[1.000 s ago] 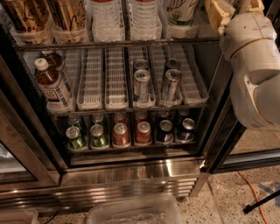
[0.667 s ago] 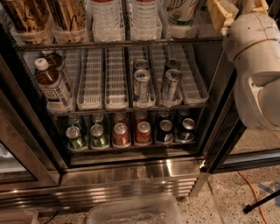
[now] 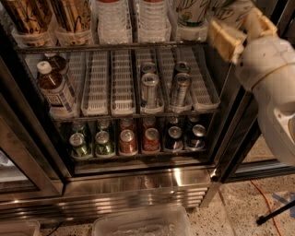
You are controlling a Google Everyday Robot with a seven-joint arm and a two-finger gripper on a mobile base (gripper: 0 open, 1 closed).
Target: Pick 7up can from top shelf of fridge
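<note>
The gripper (image 3: 242,31) hung at the upper right corner of the open fridge (image 3: 138,184), level with the top shelf (image 3: 115,46), its two tan fingers (image 3: 224,40) closed around the 7up can. Just to its left as the camera saw it, and a little deeper into the cabinet, stood another 7up can (image 3: 191,13), upright in a clear bin at the right end of that shelf, long axis vertical and its top cut off by the frame edge. The held white-and-green can showed close behind the fingers, partly hidden. The robot's single arm (image 3: 272,92) filled the space below and to the right of the gripper. Further left along the shelf stood clear bottles (image 3: 110,20); one rack below the gripper, blue-silver cans (image 3: 150,90) sat in white slotted lanes. The grasp was already made, and the can was being drawn out of the fridge.
</note>
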